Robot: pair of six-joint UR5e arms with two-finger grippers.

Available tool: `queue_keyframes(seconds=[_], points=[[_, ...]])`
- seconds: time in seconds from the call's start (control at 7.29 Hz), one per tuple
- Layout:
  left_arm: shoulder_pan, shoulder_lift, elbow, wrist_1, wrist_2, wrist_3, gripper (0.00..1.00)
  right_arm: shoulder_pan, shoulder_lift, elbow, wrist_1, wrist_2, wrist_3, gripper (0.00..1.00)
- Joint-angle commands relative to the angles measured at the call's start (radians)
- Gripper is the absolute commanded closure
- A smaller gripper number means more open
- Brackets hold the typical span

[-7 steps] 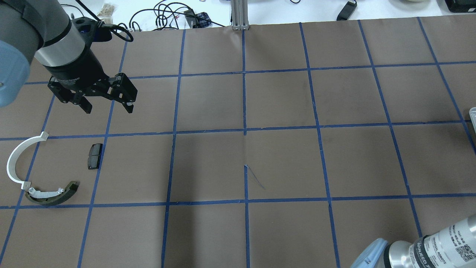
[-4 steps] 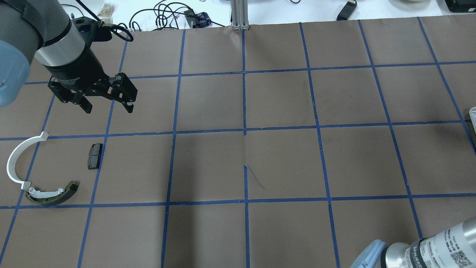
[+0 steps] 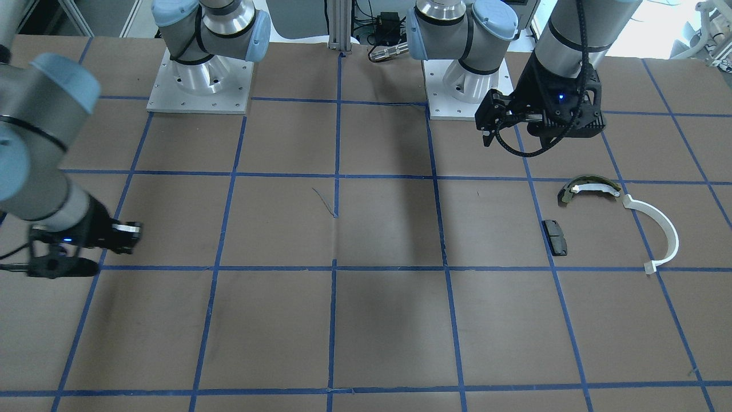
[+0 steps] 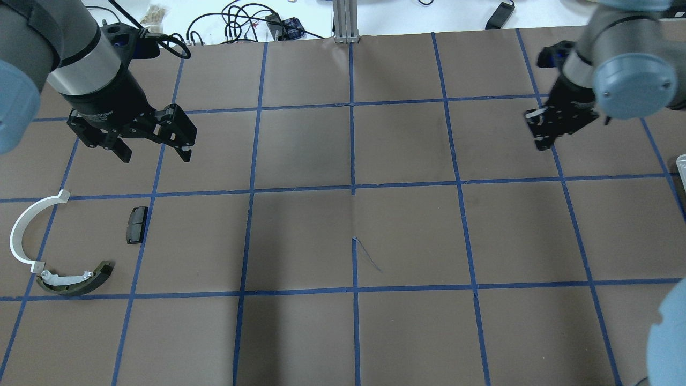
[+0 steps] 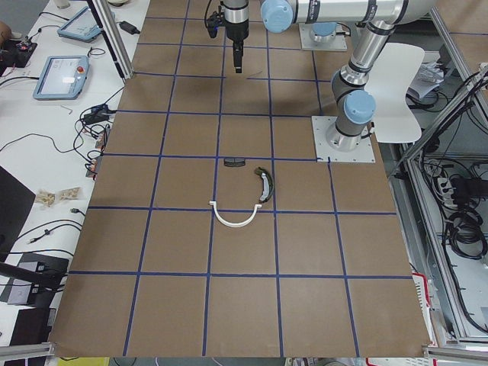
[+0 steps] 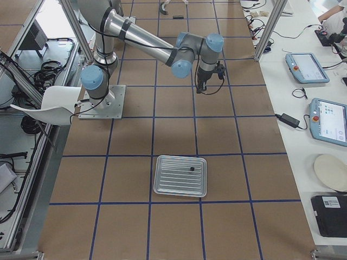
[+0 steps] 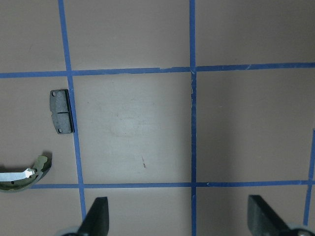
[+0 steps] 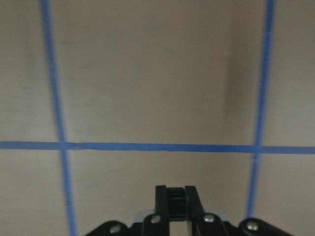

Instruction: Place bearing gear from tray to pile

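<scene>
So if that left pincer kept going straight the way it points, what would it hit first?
Most likely just the bare brown table. The left pincer points down, open, and its wrist view shows only taped tabletop ahead; the black pad sits off to one side, though depth is hard to judge.

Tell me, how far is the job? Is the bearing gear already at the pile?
Done: the pickup, apparently. In hand: the right gripper is shut on a small dark toothed part, away from the silvery ridged tray. Remaining: carrying it across to the pile (white plastic half-ring, olive-green curved shoe, small black rectangular pad) near the open left gripper.
</scene>
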Motion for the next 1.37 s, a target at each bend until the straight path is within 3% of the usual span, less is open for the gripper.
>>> queue_keyframes(seconds=[0.0, 0.27, 0.41, 0.55, 0.69, 0.82, 1.1, 1.23], points=[[0.0, 0.002, 0.0, -0.001, 0.001, 0.001, 0.0, 0.314, 0.023, 0.006, -0.051, 0.02, 0.341, 1.0], [0.0, 0.0, -0.001, -0.001, 0.001, 0.001, 0.0, 0.513, 0.106, 0.006, -0.219, 0.114, 0.628, 1.0], [0.0, 0.005, -0.004, -0.007, 0.002, 0.003, 0.0, 0.553, 0.145, 0.008, -0.299, 0.138, 0.679, 1.0], [0.0, -0.009, -0.015, -0.001, -0.011, 0.017, 0.0, 0.562, 0.156, 0.012, -0.288, 0.138, 0.671, 1.0], [-0.001, 0.002, -0.026, 0.001, -0.007, 0.017, 0.0, 0.562, 0.159, 0.043, -0.307, 0.138, 0.659, 0.54], [-0.001, 0.002, -0.027, 0.045, -0.001, 0.017, 0.0, 0.561, 0.159, 0.066, -0.376, 0.138, 0.649, 0.01], [0.0, -0.02, -0.027, 0.041, 0.004, 0.006, 0.0, 0.466, 0.12, 0.057, -0.358, 0.186, 0.591, 0.0], [0.0, -0.024, -0.032, 0.044, 0.001, 0.001, 0.0, 0.36, 0.074, 0.058, -0.256, 0.183, 0.422, 0.0]])
